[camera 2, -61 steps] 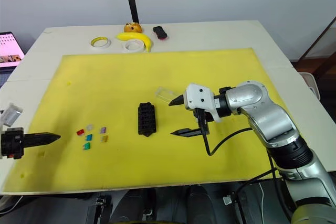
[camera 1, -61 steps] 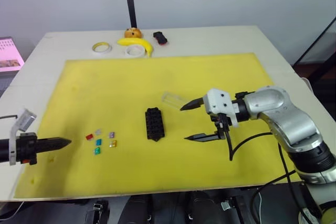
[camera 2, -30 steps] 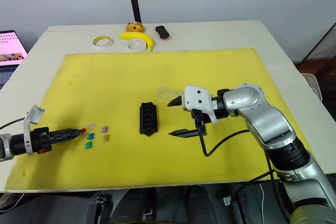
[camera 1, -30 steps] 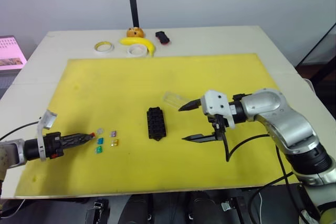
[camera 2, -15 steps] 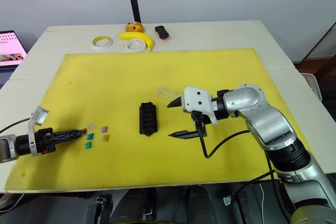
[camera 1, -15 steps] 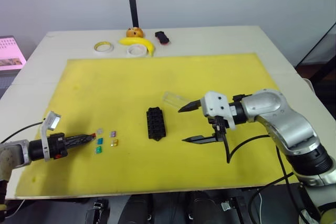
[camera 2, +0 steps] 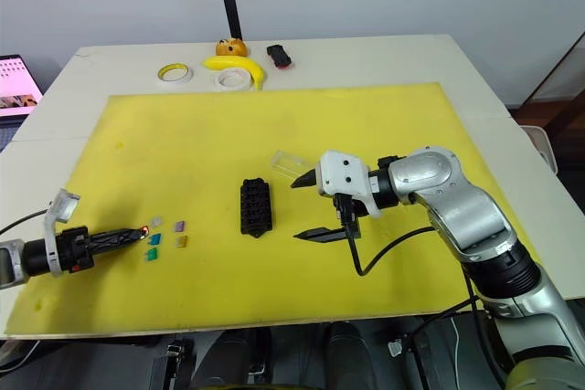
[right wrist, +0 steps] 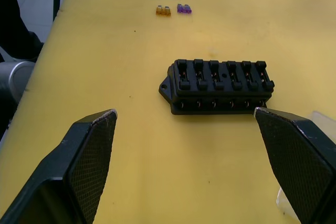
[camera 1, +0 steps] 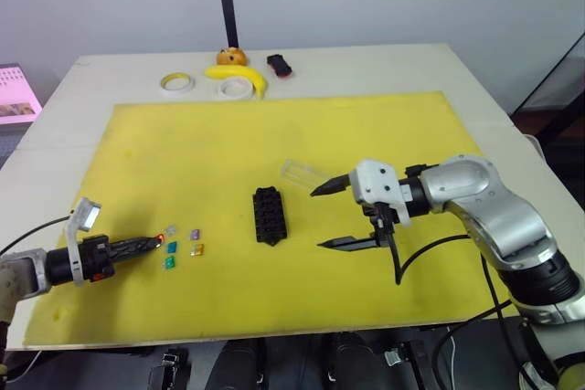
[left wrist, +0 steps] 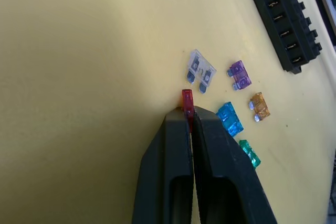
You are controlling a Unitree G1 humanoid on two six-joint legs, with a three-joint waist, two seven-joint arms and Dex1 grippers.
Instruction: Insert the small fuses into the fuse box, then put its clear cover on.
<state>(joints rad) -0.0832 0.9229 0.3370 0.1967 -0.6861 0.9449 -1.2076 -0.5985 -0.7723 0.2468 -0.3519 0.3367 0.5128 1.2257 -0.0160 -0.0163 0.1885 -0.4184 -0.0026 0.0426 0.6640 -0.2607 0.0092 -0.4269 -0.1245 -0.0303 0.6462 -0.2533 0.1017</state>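
Inside fuse box [right wrist: 220, 86], bare slots.

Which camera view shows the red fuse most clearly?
The left wrist view: the red fuse stands large there, pinched between the left gripper fingertips. In the eye views it is a tiny red dot at the gripper's tip; in the right wrist view, a small red speck beside the other fuses.

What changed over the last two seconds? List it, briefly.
The left gripper came in from the mat's left edge to the fuse cluster and shut on the red fuse. The right gripper stayed open beside the fuse box. The clear cover and the other fuses did not move.
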